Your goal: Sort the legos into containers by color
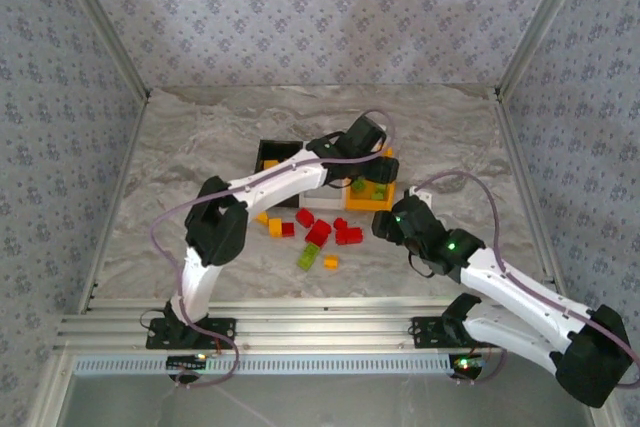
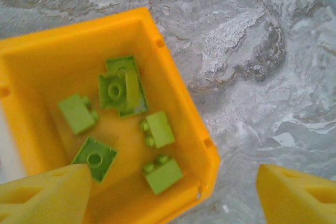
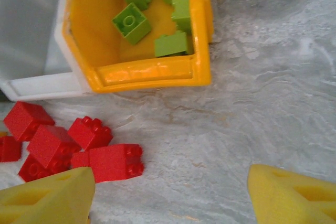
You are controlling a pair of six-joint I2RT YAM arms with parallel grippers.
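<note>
Left pincer (image 2: 173,174) hangs over the orange-yellow bin (image 2: 63,61), fingers spread wide, nothing between them. About six green legos (image 2: 159,128) lie loose on the bin floor, two of them stacked or overlapping near the back, hard to tell which. Right pincer (image 3: 170,174) is low over the bare tabletop (image 1: 200,147), also spread wide and empty. Red legos (image 3: 110,161) are clustered just to its left, in front of the bins. White bin (image 3: 37,85) touches the orange-yellow bin's left side; black bin (image 1: 275,155) is beyond it. A few orange legos (image 1: 275,228) and a lone green lego (image 1: 308,257) lie on the tabletop near the red cluster.
</note>
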